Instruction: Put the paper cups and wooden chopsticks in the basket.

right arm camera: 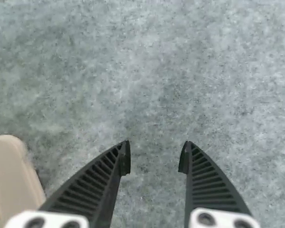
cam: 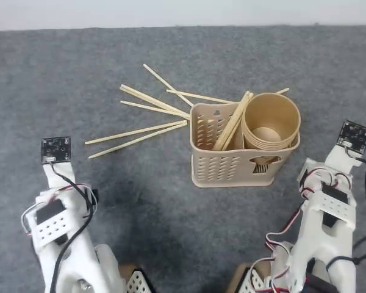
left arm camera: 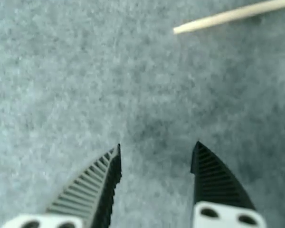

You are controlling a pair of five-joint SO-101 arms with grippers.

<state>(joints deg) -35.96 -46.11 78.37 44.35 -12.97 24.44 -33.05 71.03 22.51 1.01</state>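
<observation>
The left gripper (left arm camera: 157, 146) hung with jaws apart over the grey carpet (cam: 140, 201), loose wooden chopsticks (cam: 155, 102) lay beside the basket (cam: 232, 166), which held stacked paper cups (cam: 271, 119), and the right gripper (right arm camera: 154, 148) stood parted near it.

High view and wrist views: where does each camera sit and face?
High view: overhead, facing down on basket, paper cups, loose chopsticks, left arm, right arm.
Left wrist view: on that arm, facing grey mat; open left gripper, chopstick tip.
Right wrist view: facing mat; open right gripper, basket corner.
Shared with high view: basket, chopsticks.
</observation>
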